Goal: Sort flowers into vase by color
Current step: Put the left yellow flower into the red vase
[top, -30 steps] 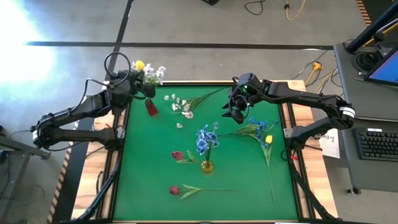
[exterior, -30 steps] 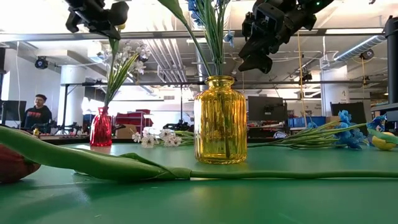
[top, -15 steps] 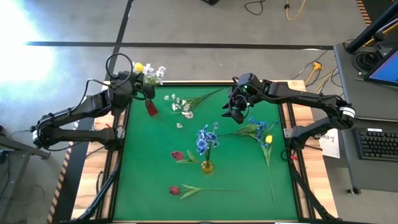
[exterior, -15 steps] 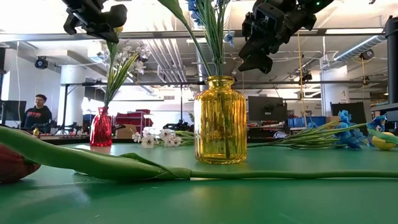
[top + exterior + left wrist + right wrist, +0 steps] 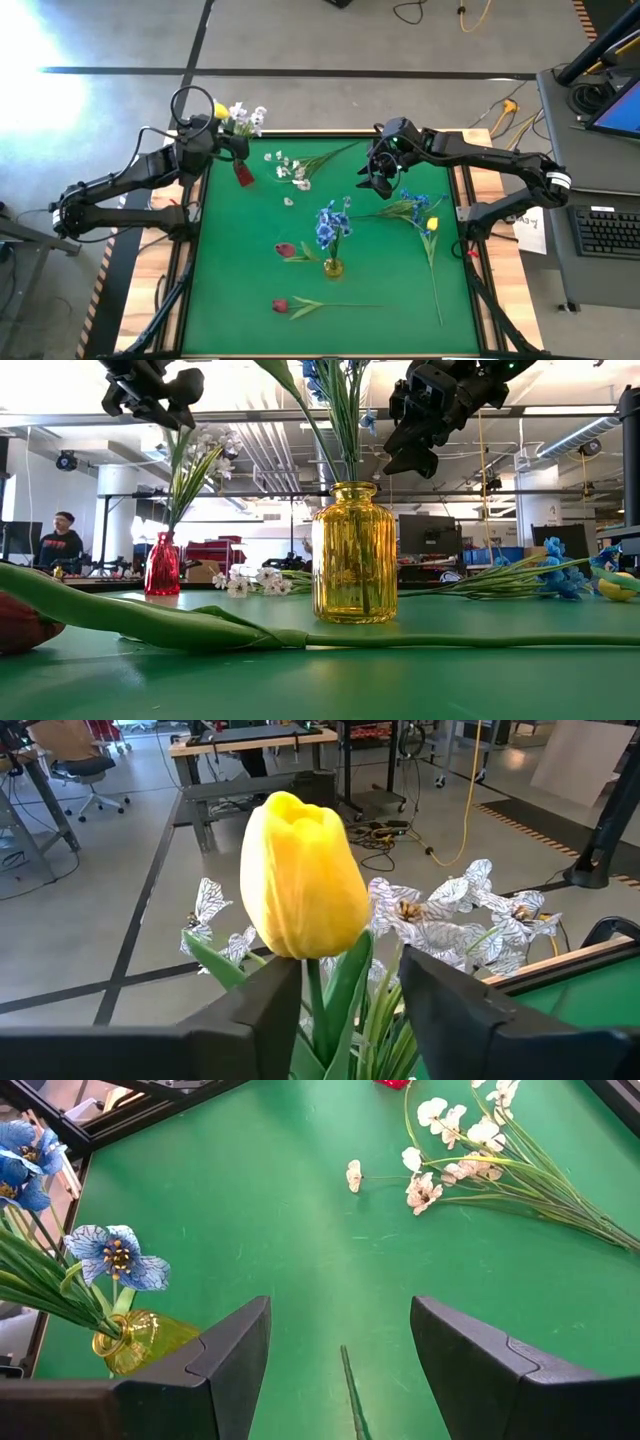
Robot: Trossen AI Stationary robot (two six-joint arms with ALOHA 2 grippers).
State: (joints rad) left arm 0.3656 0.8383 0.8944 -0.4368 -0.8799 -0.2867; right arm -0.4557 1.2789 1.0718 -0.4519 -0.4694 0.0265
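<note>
A yellow tulip (image 5: 303,875) stands with sprays of small white blossoms (image 5: 450,915) in the small red vase (image 5: 243,172) at the table's far left. My left gripper (image 5: 350,1020) is open, and its fingers stand on either side of the tulip's stem (image 5: 318,1010), just below the bloom. Blue flowers (image 5: 332,222) stand in the yellow vase (image 5: 354,553) at mid-table. My right gripper (image 5: 340,1370) hangs open over the far right of the mat, with nothing between its fingers.
On the mat lie a white spray (image 5: 295,172), a blue flower (image 5: 415,205) with a yellow tulip (image 5: 432,224), and two red tulips (image 5: 287,250) (image 5: 281,305). A long stem (image 5: 150,622) runs across the near mat. A person (image 5: 62,540) sits far behind the table.
My left gripper has opened and let go of the yellow tulip's stem without moving away. The tulip stays upright in the red vase.
</note>
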